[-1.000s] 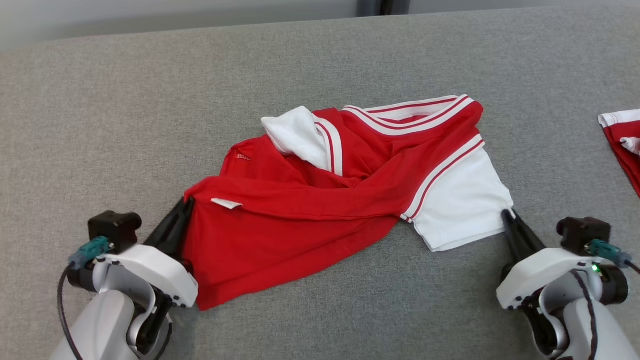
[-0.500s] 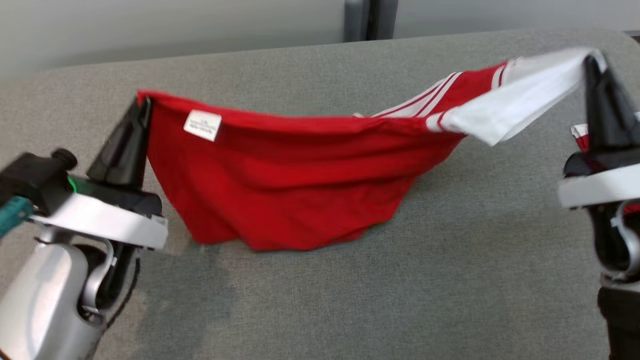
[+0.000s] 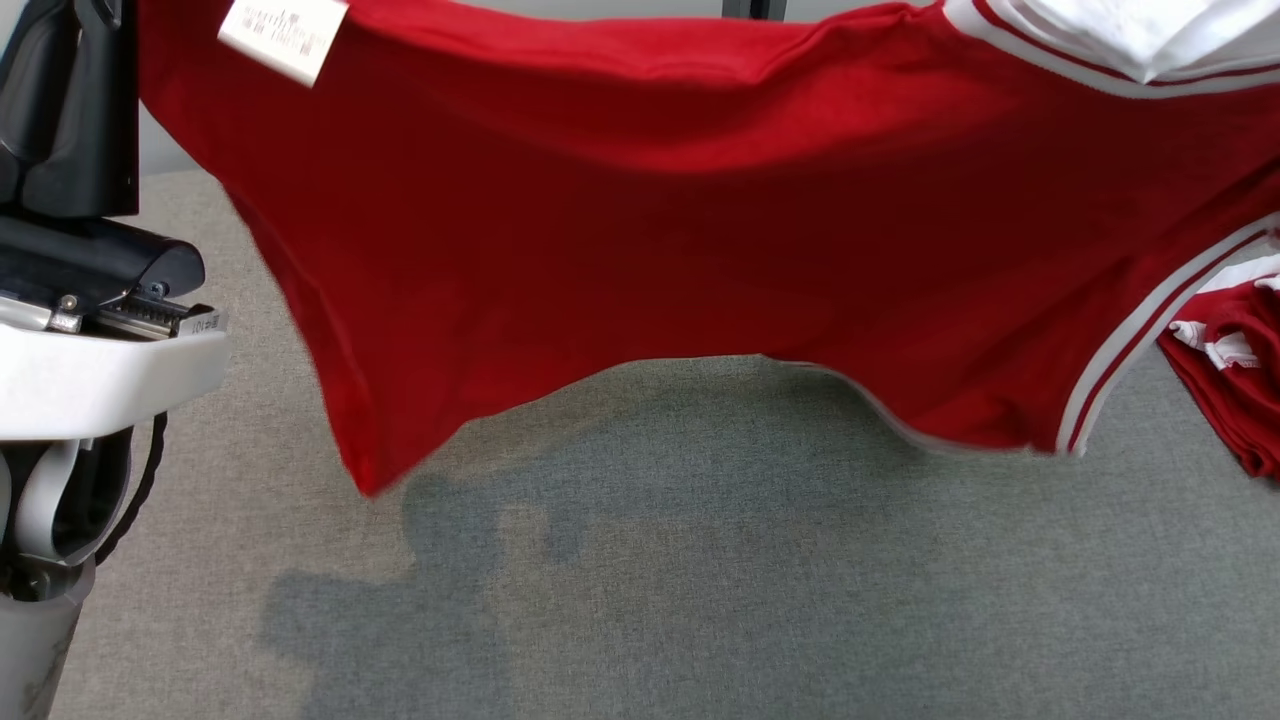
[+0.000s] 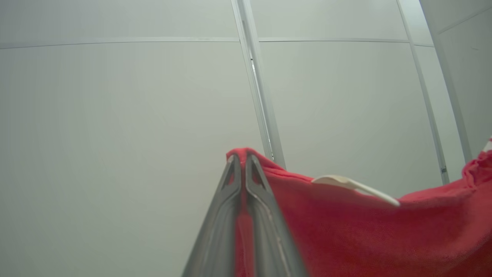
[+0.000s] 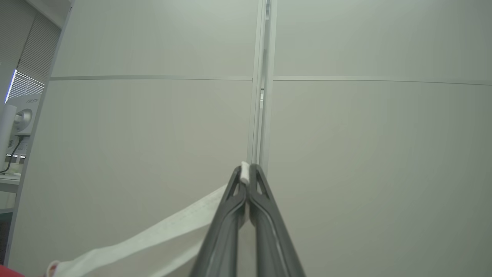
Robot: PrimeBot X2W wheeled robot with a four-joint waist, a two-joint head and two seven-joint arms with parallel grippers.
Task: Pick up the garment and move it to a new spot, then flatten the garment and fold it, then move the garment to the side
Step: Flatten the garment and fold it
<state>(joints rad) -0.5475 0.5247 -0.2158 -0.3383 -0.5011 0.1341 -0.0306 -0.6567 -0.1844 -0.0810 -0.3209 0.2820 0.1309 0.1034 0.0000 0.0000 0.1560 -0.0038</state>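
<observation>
The garment (image 3: 680,220), a red shirt with white sleeves and striped trim, hangs stretched in the air above the grey table (image 3: 700,560), a white label near its upper left corner. In the left wrist view my left gripper (image 4: 243,159) is shut on the garment's red edge (image 4: 346,231). In the right wrist view my right gripper (image 5: 246,169) is shut on the garment's white sleeve (image 5: 153,238). The left gripper's dark fingers (image 3: 70,110) rise at the head view's left edge beside the cloth.
A second red and white garment (image 3: 1230,380) lies on the table at the right edge, partly behind the hanging cloth. Pale wall panels stand behind the table. A monitor (image 5: 19,123) shows far left in the right wrist view.
Both grippers have lifted the garment from the table, raising it high and close to the head camera; its lower hem now hangs free of the surface.
</observation>
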